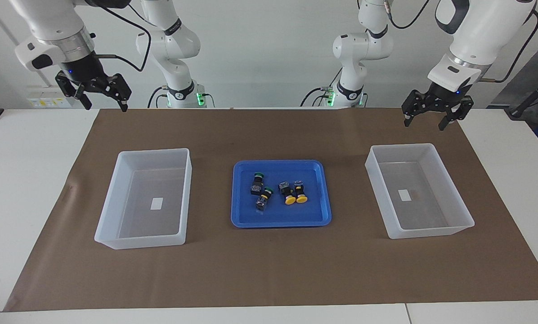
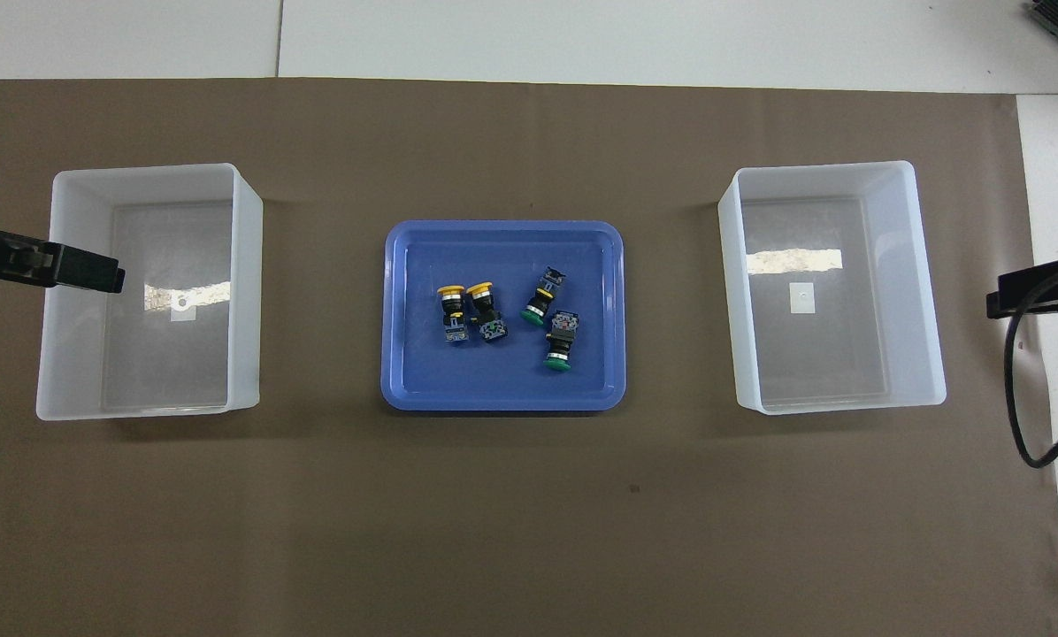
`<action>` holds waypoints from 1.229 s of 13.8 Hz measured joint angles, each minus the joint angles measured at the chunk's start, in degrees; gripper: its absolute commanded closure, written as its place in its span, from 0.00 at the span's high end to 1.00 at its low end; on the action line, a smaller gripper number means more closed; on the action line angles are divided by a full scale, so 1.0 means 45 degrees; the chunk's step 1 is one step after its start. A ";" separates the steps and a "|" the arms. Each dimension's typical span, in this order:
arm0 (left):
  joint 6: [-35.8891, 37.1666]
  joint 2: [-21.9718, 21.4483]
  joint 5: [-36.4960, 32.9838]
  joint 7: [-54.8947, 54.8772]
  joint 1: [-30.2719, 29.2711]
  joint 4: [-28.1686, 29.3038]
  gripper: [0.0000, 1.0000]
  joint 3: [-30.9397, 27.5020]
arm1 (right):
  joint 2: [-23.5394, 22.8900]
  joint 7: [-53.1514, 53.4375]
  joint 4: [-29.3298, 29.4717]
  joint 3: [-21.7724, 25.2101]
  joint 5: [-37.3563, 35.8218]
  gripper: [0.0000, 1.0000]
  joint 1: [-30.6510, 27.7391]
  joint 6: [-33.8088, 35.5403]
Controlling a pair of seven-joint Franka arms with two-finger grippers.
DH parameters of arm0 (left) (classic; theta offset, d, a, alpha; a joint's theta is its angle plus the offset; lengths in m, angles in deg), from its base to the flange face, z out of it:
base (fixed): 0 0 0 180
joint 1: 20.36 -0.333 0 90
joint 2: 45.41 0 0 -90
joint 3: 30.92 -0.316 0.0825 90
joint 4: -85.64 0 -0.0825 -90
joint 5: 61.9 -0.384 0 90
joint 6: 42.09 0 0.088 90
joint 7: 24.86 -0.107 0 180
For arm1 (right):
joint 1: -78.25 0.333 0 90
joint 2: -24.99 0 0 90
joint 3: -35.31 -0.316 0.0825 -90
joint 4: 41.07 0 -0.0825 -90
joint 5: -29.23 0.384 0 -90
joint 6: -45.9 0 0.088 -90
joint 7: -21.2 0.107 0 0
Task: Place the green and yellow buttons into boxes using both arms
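Your left claw [image 1: 423,119] hangs open over the brown mat [image 1: 269,270], by the box [image 1: 464,216] at the left arm's end of the bench. Your right claw [image 1: 101,103] hangs open, gripping nothing, above the mat's edge near the other box [image 1: 105,231]. All four buttons lie in the blue tray [image 1: 246,220] between the boxes: two green buttons [image 1: 256,181], two yellow buttons [image 1: 289,196].

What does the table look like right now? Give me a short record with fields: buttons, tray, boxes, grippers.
buttons: two green buttons and two yellow buttons, all lying in the tray
tray: blue tray, mid-mat between the boxes
boxes: two boxes, each holding only a white label
left gripper: open, holding nothing, raised near its end's box
right gripper: open, holding nothing, raised over its end of the table
progress: no button boxed yet
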 measured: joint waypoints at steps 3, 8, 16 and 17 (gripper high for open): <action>0.0000 0.0000 0.0000 0.0000 0.0000 0.0000 1.00 0.0000 | 0.0000 0.0000 -0.0004 0.0006 -0.0022 1.00 -0.0003 -0.0115; 0.0000 0.0000 0.0000 0.0000 0.0000 0.0000 1.00 0.0000 | 0.0000 0.0000 -0.0012 0.0048 -0.0057 1.00 -0.0105 -0.0160; 0.0000 0.0000 0.0000 0.0000 0.0000 0.0000 1.00 0.0000 | 0.0000 0.0000 -0.0075 -0.0005 -0.0058 1.00 -0.0122 -0.0078; 0.0000 0.0000 0.0000 0.0003 0.0000 0.0000 1.00 0.0000 | 0.0000 0.0000 -0.0080 -0.0004 -0.0058 1.00 -0.0122 -0.0078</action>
